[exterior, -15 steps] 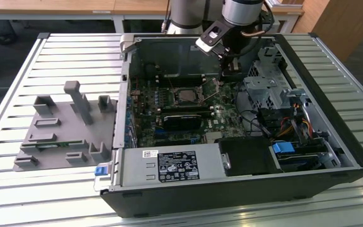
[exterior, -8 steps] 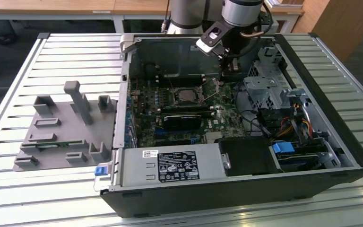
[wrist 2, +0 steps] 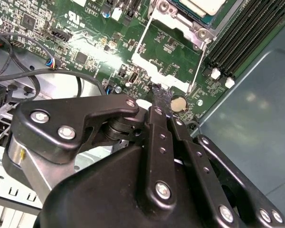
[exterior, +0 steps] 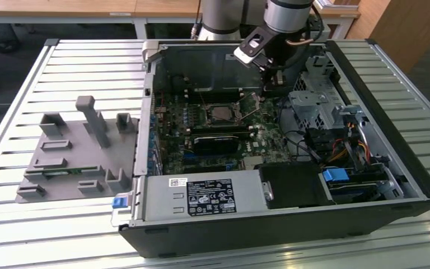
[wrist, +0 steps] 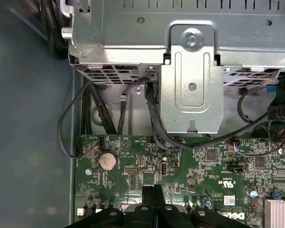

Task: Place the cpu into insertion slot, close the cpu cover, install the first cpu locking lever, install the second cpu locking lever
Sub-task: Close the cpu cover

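- claw (wrist 2: 157, 91) clenched, fingers pressed together in both wrist views (wrist: 152, 191); tip sits right at the outer edge of the cpu cover (wrist 2: 156, 71). can't tell if it pinches that edge or only touches it
- the cpu (wrist 2: 199, 4) lies flat in the insertion slot (exterior: 209, 107), silvery top up
- cpu cover is swung open away from the slot; green board (wrist 2: 85, 33) shows through its window
- thin metal lever rod (wrist 2: 199, 61) runs along one side of the open cover, unlatched
- coin battery (wrist 2: 179, 102) just beside the claw tip, also seen in the first wrist view (wrist: 107, 160)
- long black memory slots (wrist 2: 242, 38) near the slot, on the side away from the cables
- exterior view: arm reaches down into the open computer case (exterior: 275, 235), with the claw (exterior: 275, 84) over the board, toward that view's right of the slot
- metal drive cage (wrist: 190, 71) with black cables (wrist: 66, 123) looping under it, next to the board edge
- case lies on a slatted counter (exterior: 20, 235); grey parts fixture (exterior: 73, 151) on the exterior view's left, apart from the case
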